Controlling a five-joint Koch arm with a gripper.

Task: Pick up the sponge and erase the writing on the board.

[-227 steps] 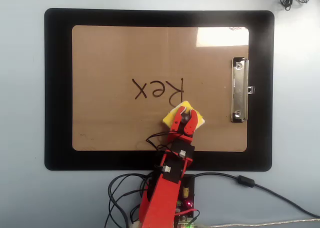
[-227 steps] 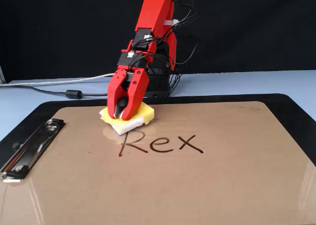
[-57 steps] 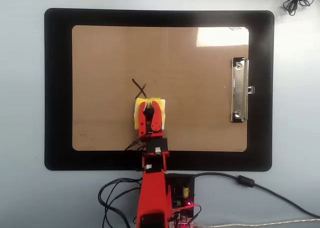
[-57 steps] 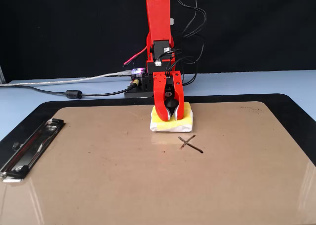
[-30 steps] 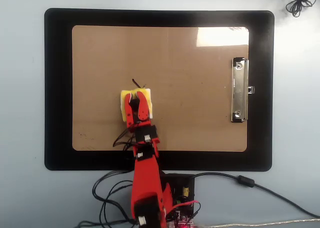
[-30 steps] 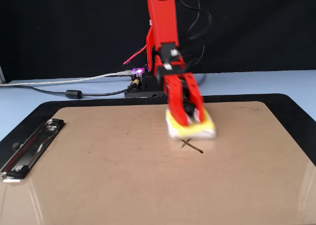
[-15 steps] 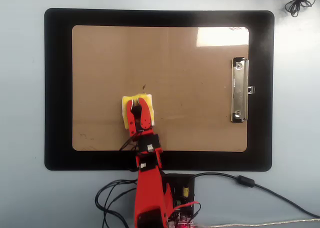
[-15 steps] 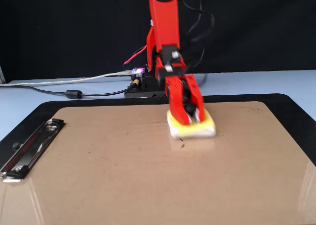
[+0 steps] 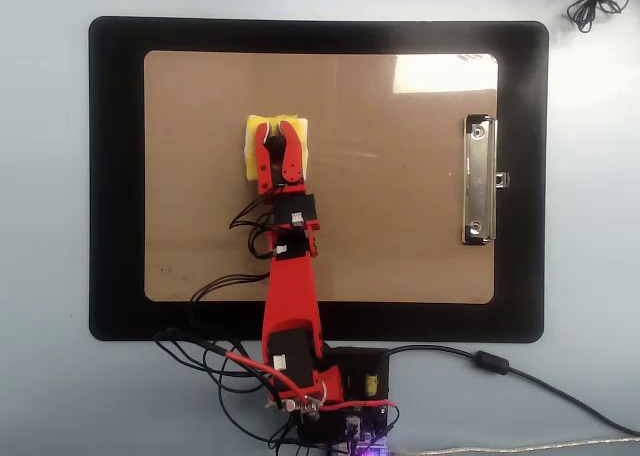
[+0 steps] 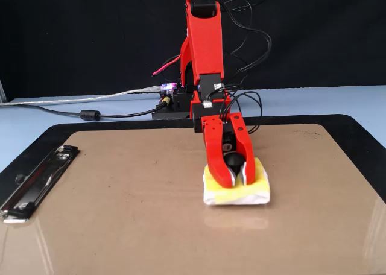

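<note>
The yellow sponge (image 9: 254, 146) (image 10: 241, 189) lies flat on the brown board (image 9: 400, 236) (image 10: 120, 214), left of centre in the overhead view and right of centre in the fixed view. My red gripper (image 9: 276, 129) (image 10: 236, 180) is shut on the sponge's black knob and presses it onto the board. No writing shows on the board; any under the sponge is hidden. The arm stretches out from its base over the board's near edge.
The board rests on a larger black mat (image 9: 115, 176) (image 10: 362, 136). A silver clip (image 9: 479, 180) (image 10: 36, 178) sits at one short end. Cables (image 10: 84, 113) and the arm's base (image 9: 340, 396) lie beside the mat on the pale blue table.
The arm has reached further out, pushing the sponge across the board over the spot where the last dark mark was. That mark no longer shows.
</note>
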